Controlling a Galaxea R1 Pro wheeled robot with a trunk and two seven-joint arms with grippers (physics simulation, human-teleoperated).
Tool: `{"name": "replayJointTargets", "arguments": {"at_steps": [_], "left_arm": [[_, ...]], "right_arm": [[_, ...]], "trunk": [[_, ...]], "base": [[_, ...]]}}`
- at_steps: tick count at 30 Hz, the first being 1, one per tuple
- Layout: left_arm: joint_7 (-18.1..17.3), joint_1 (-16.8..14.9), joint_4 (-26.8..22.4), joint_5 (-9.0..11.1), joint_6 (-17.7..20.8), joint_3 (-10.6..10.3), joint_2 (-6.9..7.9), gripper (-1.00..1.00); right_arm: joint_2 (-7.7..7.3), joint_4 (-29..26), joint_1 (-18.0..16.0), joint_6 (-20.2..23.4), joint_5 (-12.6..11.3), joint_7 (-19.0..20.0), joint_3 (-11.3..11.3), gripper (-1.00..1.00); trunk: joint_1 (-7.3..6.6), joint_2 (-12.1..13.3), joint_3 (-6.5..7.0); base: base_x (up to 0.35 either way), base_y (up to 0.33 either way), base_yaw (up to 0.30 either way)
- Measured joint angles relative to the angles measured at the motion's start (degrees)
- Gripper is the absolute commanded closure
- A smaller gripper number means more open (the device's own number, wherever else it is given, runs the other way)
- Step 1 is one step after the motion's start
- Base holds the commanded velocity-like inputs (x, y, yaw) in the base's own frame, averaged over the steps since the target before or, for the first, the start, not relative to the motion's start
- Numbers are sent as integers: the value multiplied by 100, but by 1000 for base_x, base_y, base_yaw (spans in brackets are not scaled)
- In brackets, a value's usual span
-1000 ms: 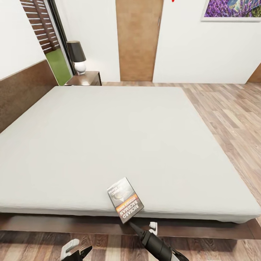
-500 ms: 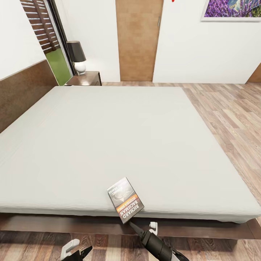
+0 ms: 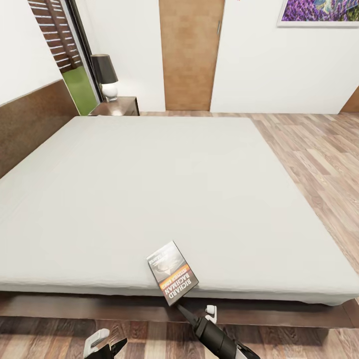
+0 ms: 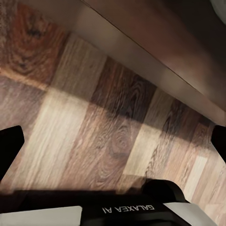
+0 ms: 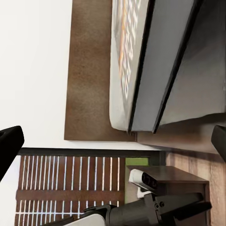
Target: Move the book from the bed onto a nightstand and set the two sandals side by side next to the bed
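The book [image 3: 172,272] lies flat on the grey bed [image 3: 164,189], right at the near edge, with one corner sticking out over the side. Its cover has an orange band and the name RICHARD BACHMAN on it.

The right claw [image 3: 192,311] is just below that corner, over the floor [image 3: 309,159]. Its dark finger [image 3: 185,313] points up at the book and stops just short of it. From the head view I cannot tell if they touch. In the right wrist view the book [image 5: 129,61] is very close and seen from its edge, in the wide gap between the two black fingertips [image 5: 9,146]. The claw is spread wide and grips nothing.

The left claw [image 3: 107,345] hangs low by the bed's dark wood base. Its wrist view shows wood planks [image 4: 94,127] between fingertips [image 4: 10,146] set far apart, with nothing in them.

Far across the bed, the head view shows a nightstand [image 3: 117,106] with a black lamp [image 3: 105,76], a brown door [image 3: 189,55] and a purple picture [image 3: 319,11]. The right wrist view also shows the left arm [image 5: 141,207] from the side.
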Motion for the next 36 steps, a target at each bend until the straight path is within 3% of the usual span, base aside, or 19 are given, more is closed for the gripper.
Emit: {"name": "replayJointTargets", "arguments": {"at_steps": [3,36], "left_arm": [[1,0,0,1,0,0,1,-100],[10,0,-1,0,0,1,0,-100]], "right_arm": [[0,1,0,0,0,0,0,-100],[0,-2,0,0,0,0,0,-100]], "trunk": [[66,-120,-54],[66,-122,-54]], "base": [[0,0,0],[31,29,0]]}}
